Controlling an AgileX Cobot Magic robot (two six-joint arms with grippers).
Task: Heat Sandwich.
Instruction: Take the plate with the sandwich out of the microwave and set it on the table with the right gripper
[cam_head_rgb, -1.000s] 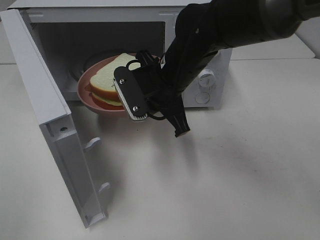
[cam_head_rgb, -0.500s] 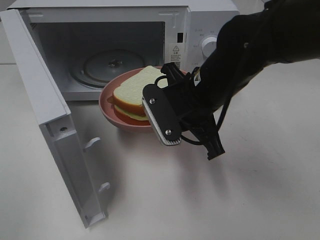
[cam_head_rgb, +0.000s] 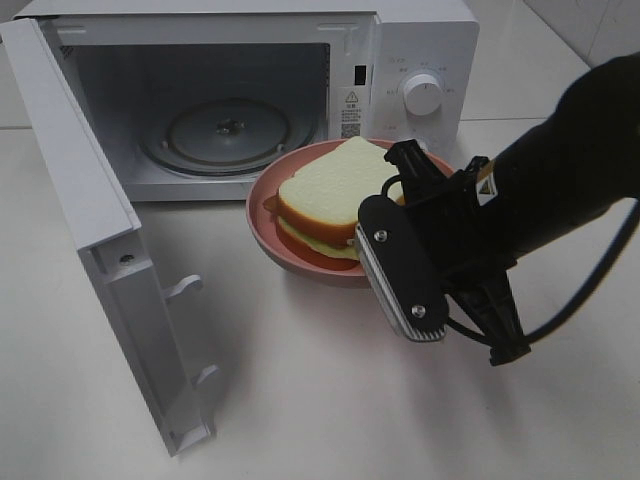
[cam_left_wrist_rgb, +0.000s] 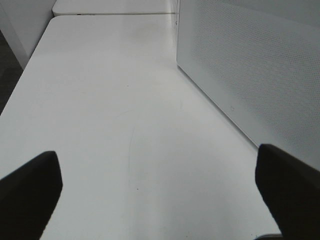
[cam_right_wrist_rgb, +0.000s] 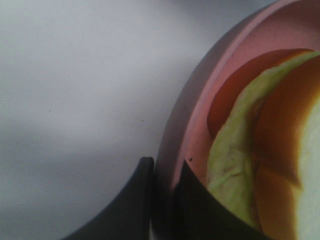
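- My right gripper (cam_right_wrist_rgb: 162, 172) had its jaws clamped on the rim of the pink plate (cam_head_rgb: 300, 255).
- The sandwich (cam_head_rgb: 330, 195) lay on that plate, outside the microwave (cam_head_rgb: 400, 60), just in front of its open cavity, over the worktop (cam_head_rgb: 300, 400).
- My left gripper (cam_left_wrist_rgb: 160, 185) had its jaws wide apart, holding nothing, beside the microwave's open door.

A lab-style test bench: a lone microwave (cam_head_rgb: 250, 90) stands on a bare white table (cam_head_rgb: 330, 400) against plain white walls.
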